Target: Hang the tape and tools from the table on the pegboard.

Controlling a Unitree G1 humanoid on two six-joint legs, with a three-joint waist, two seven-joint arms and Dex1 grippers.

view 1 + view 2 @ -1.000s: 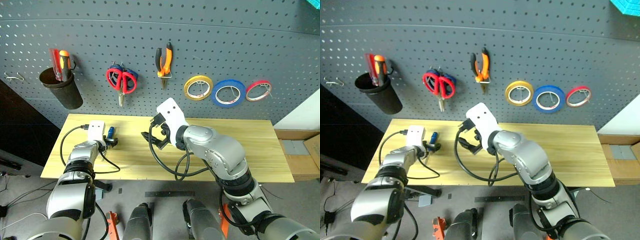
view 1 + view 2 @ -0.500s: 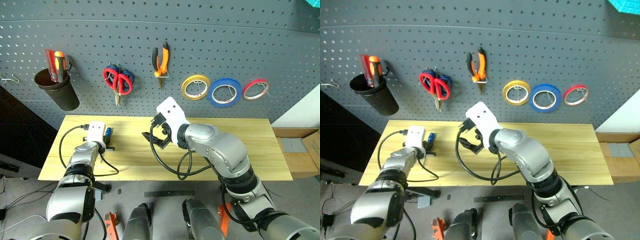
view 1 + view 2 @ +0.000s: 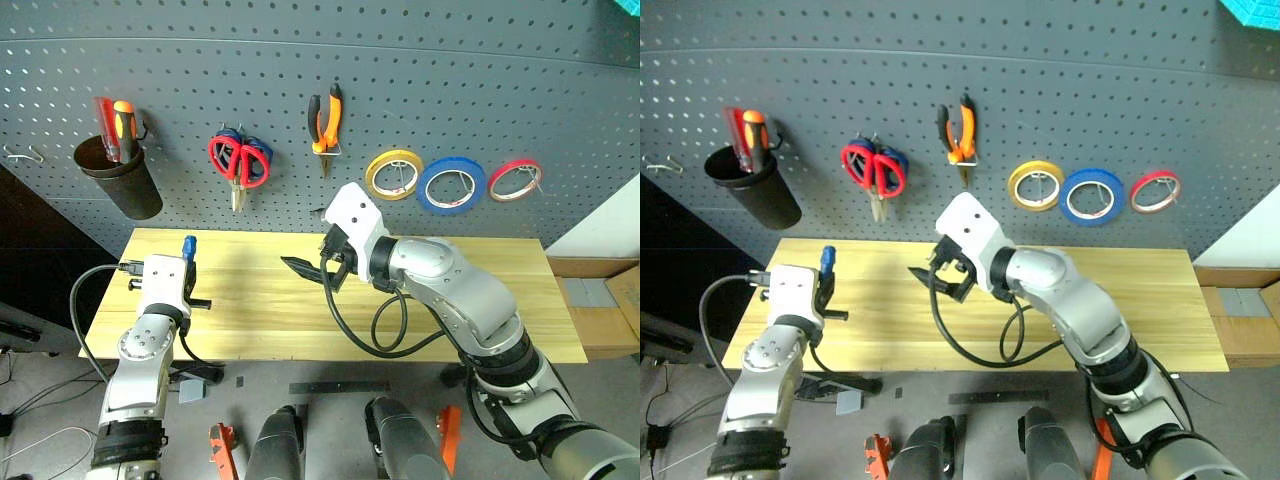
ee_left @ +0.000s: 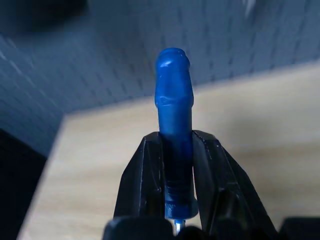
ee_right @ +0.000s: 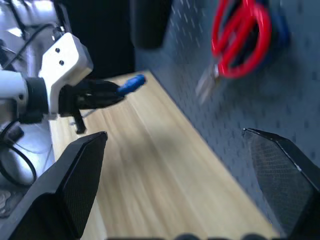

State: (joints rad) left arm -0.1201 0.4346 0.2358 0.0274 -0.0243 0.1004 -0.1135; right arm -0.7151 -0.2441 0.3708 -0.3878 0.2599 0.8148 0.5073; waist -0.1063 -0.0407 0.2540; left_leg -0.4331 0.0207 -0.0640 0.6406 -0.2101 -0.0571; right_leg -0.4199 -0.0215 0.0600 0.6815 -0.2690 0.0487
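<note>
Risk, slippage: the left hand (image 4: 172, 190) is clamped on the blue-handled screwdriver (image 4: 173, 125) low on its handle, near the shaft end, with most of the handle projecting beyond the fingertips. A knock against the pegboard (image 3: 420, 90) or the cup's rim is likely to pivot the tool in the grip or drop it onto the counter (image 3: 260, 320).

Risk, collision: the black cup (image 3: 125, 185) already contains a red and an orange screwdriver, which leaves little free opening if the tool goes there.

Position: the screwdriver sits between the left hand's fingers, clear of the counter, handle tip uppermost, below and to the right of the cup.

The right hand (image 3: 312, 268) hovers mid-counter, its fingers spread wide and empty. Red-handled scissors (image 3: 240, 162), pliers (image 3: 326, 118) and blue tape (image 3: 452, 186) hang on the pegboard.
</note>
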